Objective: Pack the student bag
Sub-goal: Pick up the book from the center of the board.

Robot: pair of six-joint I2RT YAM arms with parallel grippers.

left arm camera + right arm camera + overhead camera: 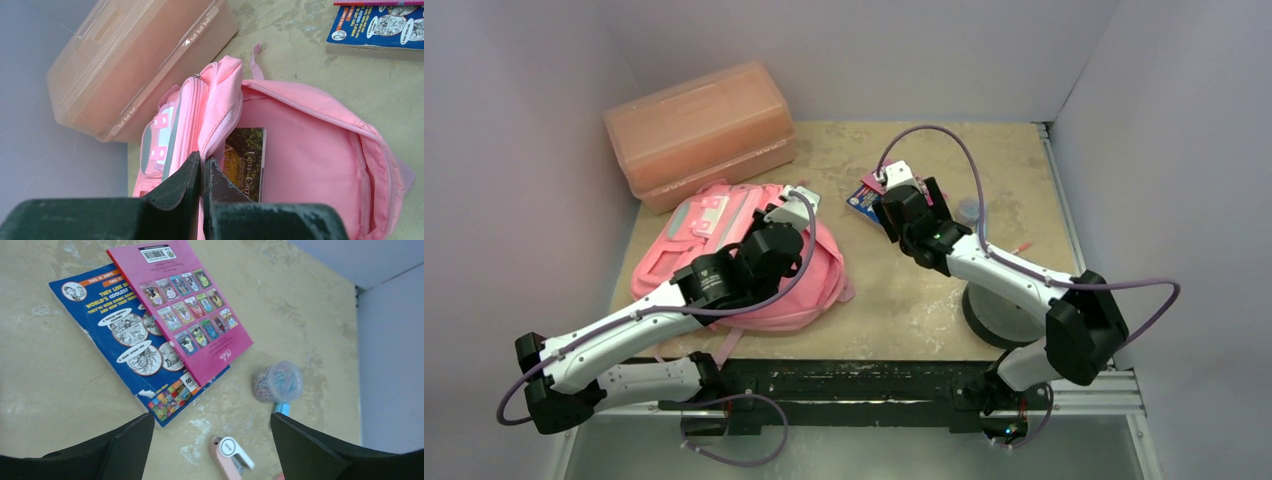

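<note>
Fingers of the left end effector are together, apparently pinching the zip edge of the student bag, open just beyond them. Right end effector hangs spread wide, books ahead.

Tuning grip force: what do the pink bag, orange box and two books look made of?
The pink bag: soft matte woven fabric; it folds, with stitched seams and a zip. The orange box: rigid translucent plastic, slight sheen; moulded latches. The pink book and blue book: paper, likely coated covers; printed, thin, page edges visible.
</note>
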